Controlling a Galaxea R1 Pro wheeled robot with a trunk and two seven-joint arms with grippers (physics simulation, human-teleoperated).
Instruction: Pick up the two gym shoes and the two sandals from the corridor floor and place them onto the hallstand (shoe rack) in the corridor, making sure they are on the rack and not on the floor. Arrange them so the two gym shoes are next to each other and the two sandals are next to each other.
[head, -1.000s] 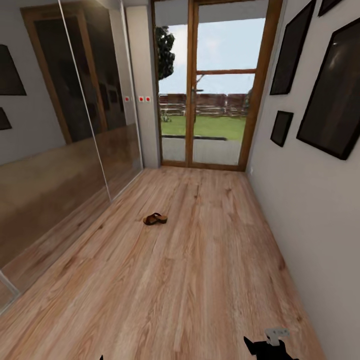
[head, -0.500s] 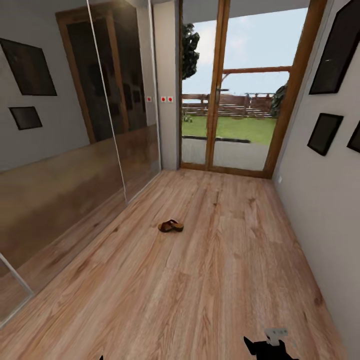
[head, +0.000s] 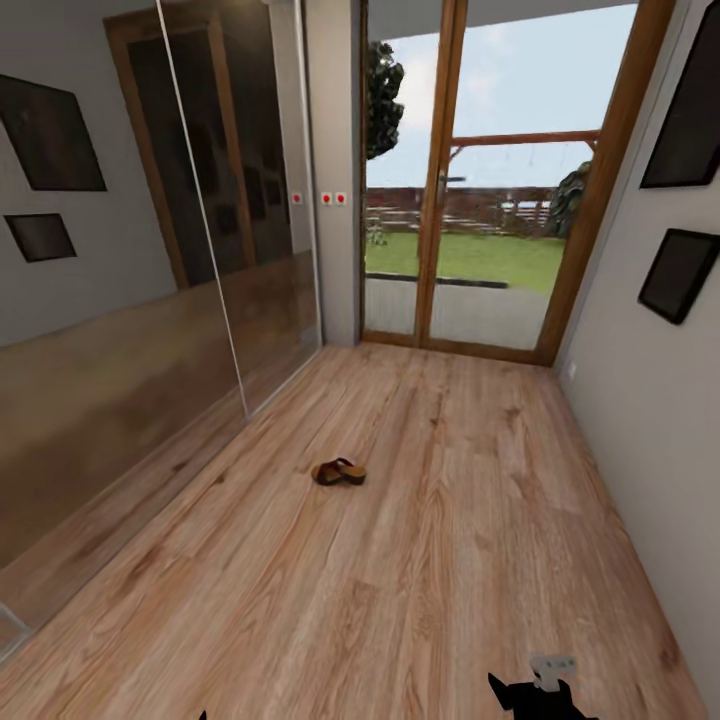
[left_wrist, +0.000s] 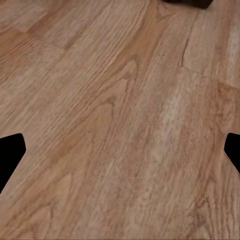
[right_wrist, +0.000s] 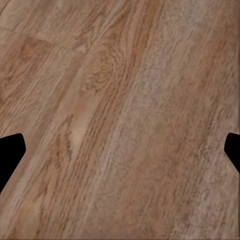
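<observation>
A lone sandal (head: 338, 472) lies mid-corridor on the corridor floor (head: 420, 560), between the mirrored wardrobe (head: 150, 300) and the picture-hung wall (head: 650, 380), glass door (head: 480, 200) beyond. Both grippers' fingers spread wide over bare planks. The view has shifted slightly since half a second earlier.

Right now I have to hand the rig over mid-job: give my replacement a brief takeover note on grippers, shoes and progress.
Left gripper: open, nothing between its fingers, over bare corridor floor.
Right gripper: open, empty, also over bare floor.
One sandal lies alone on the floor ahead, toward the glass door, nearer the mirrored wall.
From here I cannot see the other sandal, the gym shoes or the hallstand, so I cannot confirm what is already racked.
Left: drive to this sandal, pick it up, take it to the rack beside its mate.
</observation>
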